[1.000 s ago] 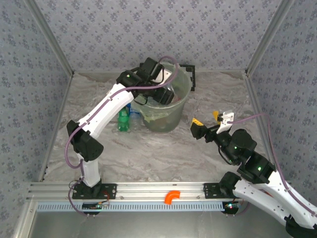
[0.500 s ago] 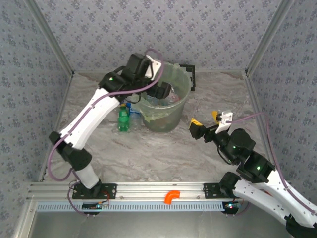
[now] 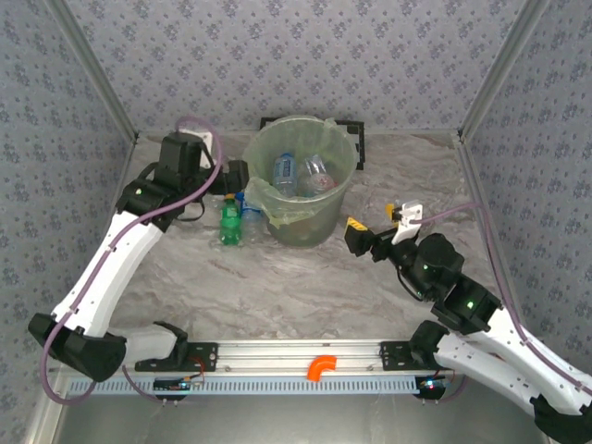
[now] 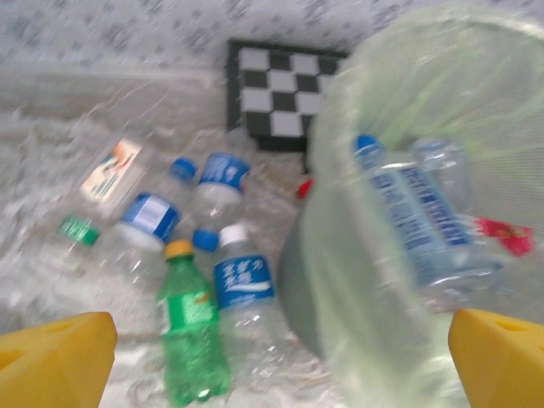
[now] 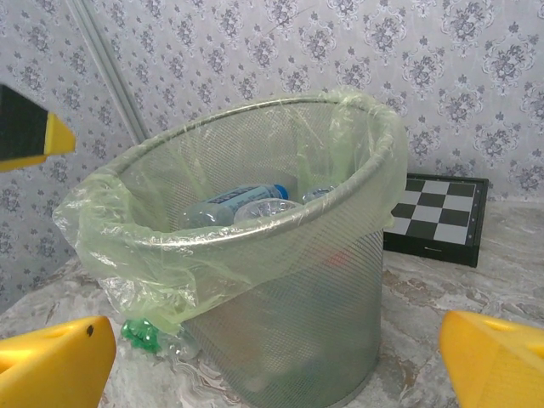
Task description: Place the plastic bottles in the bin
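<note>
Marbled table [image 3: 277, 287]: left claw [image 3: 237, 176], spread empty, has swung off the bin [image 3: 314, 227]; right claw [image 3: 377, 220] spread too.

I see grey damask-patterned walls [image 3: 296, 55] enclosing a grey marbled tabletop [image 3: 305, 287], with a checkerboard panel [image 5: 438, 217] at twelve o'clock.

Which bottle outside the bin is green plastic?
The green bottle with the yellow cap, nearest the left wrist camera; the other bottles around it are clear.
</note>
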### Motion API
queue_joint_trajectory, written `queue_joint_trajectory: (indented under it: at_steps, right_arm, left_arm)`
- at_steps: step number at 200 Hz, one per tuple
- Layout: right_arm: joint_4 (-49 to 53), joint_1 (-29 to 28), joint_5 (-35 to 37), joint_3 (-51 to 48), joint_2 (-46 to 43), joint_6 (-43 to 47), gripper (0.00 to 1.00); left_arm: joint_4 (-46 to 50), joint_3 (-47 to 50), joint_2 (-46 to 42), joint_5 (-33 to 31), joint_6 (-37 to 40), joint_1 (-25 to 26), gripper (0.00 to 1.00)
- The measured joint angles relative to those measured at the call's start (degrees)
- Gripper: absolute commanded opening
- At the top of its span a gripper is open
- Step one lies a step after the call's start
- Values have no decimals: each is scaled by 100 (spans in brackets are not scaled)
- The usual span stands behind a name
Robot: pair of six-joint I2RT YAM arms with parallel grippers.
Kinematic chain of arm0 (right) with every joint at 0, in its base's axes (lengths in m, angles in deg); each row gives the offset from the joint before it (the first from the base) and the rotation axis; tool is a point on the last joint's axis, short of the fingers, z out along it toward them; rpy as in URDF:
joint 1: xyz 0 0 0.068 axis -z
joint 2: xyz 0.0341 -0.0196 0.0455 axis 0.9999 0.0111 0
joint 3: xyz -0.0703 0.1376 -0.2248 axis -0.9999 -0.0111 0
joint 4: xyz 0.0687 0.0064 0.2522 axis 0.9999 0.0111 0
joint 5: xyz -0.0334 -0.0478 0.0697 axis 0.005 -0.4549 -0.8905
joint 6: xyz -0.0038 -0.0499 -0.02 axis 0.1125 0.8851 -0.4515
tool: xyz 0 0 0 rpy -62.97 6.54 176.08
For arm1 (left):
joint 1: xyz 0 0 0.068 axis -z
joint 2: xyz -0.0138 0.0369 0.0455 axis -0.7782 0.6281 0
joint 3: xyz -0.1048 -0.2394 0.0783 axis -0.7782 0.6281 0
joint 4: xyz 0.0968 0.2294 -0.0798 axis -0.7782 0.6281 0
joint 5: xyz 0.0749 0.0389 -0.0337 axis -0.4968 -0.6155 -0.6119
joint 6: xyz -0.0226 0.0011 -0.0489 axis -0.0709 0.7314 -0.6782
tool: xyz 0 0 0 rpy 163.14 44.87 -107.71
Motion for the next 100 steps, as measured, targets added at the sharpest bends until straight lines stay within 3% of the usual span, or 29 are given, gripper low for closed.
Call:
queue_joint_trajectory:
  at_steps: [47,100]
  right_arm:
    - [-94,17,-66,-173,0,83,99]
    - [-212,157,-647,-387,-96,203,99]
  left_arm:
    - [-223,1250,-111,238,-321,-811,93]
    - [-643,1814,859,1001,-579,-1132,83]
